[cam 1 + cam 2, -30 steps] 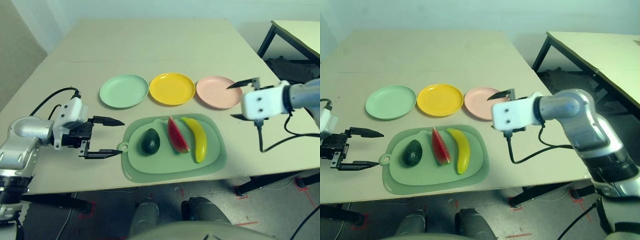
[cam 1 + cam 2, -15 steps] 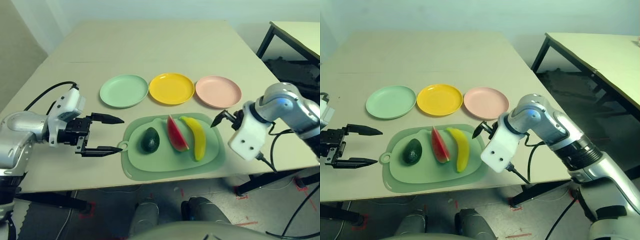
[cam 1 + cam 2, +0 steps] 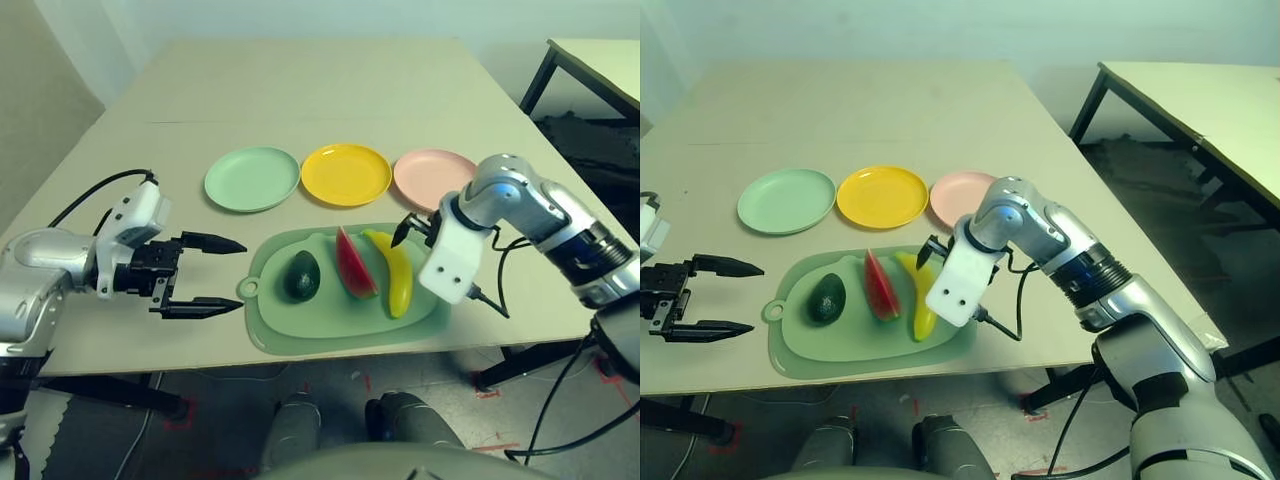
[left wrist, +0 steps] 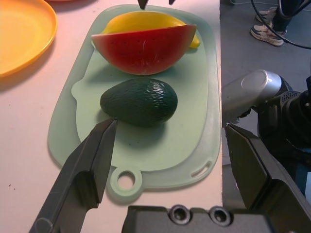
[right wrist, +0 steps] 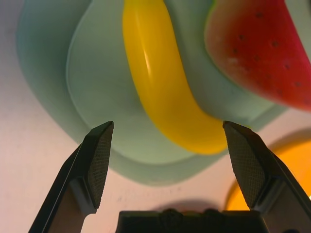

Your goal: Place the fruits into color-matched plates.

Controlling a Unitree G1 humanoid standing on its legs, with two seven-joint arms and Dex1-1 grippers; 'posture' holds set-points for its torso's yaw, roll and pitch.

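Even, soft light; faint shadows.

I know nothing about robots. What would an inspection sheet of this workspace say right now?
Surface: beige table, green mat near the front edge.
Job's things: avocado, watermelon wedge and banana lie on the mat; mint plate, yellow plate, pink plate empty.
Clutter: nothing seen.
Claws: left claw open, beside the mat; right claw open above the banana.
Cables: black cable at the left arm, another at the right wrist.
Surroundings: second table.
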